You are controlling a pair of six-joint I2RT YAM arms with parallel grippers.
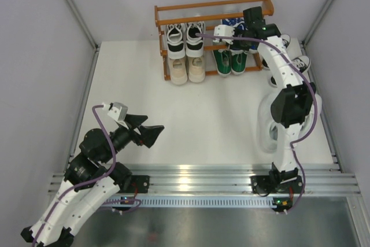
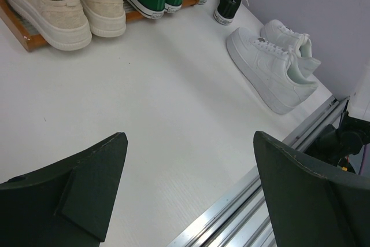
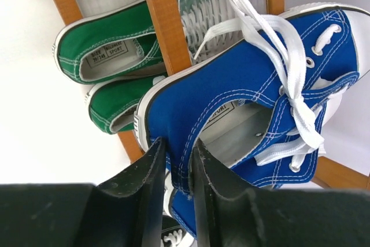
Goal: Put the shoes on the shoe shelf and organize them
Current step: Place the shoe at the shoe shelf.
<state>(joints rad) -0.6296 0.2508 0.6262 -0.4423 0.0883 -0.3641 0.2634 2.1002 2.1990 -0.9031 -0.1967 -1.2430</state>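
Observation:
My right gripper (image 3: pixel 179 154) is shut on the heel edge of a blue shoe (image 3: pixel 260 67) with white laces, held tilted over the right side of the orange-brown shoe shelf (image 3: pixel 165 15); another blue shoe (image 3: pixel 193 215) shows just under it. From above, this gripper (image 1: pixel 247 25) is over the shelf's (image 1: pixel 173 8) upper right, where the blue shoes (image 1: pixel 234 23) are. A black pair (image 1: pixel 185 37), a beige pair (image 1: pixel 187 69) and a green pair (image 1: pixel 229 61) sit on the tiers. My left gripper (image 2: pixel 191 160) is open and empty above the table's near left part (image 1: pixel 151 133).
The white pair (image 2: pixel 272 65) (image 1: pixel 267 125) lies on the table by the right arm. A black shoe (image 2: pixel 230 1) stands off the shelf at the far right (image 1: pixel 300 62). The metal rail (image 1: pixel 196 180) runs along the near edge, and walls close in both sides.

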